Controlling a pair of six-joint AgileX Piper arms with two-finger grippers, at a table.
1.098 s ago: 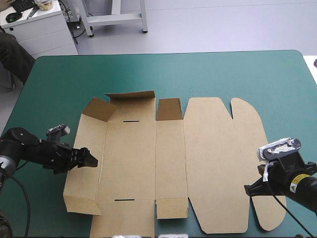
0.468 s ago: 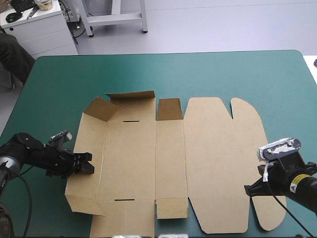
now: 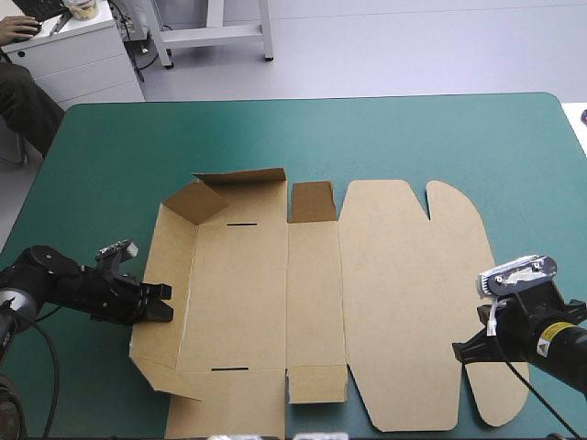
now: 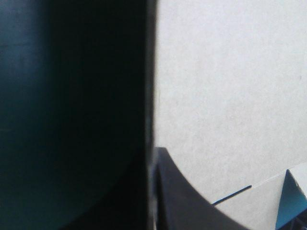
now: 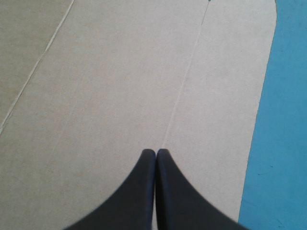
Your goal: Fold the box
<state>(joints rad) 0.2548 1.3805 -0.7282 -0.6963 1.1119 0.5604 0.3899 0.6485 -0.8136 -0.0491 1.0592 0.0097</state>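
Box (image 3: 394,302) lies on desk (image 3: 413,137); we see left tool (image 3: 161,303) clamped on its tilted-up 9 o'clock wall (image 3: 170,257), right tool (image 5: 156,152) closed tip-to-tip over 4 o'clock flap (image 3: 503,399).

Raised box (image 3: 312,293) walls obstruct; far brown cover (image 3: 367,137) open.

Grey floor (image 3: 413,46), white cabinet (image 3: 73,55) beyond the teal-green table (image 3: 367,137)

The tabletop (image 3: 413,137) carries one box (image 3: 275,293). Two grippers work at it: the left gripper (image 3: 163,302) and the right gripper (image 5: 156,151). The box shows two thin slots, the far slot (image 3: 240,224) nearer the tabletop's far edge and the near slot (image 3: 229,369) nearer its near edge.
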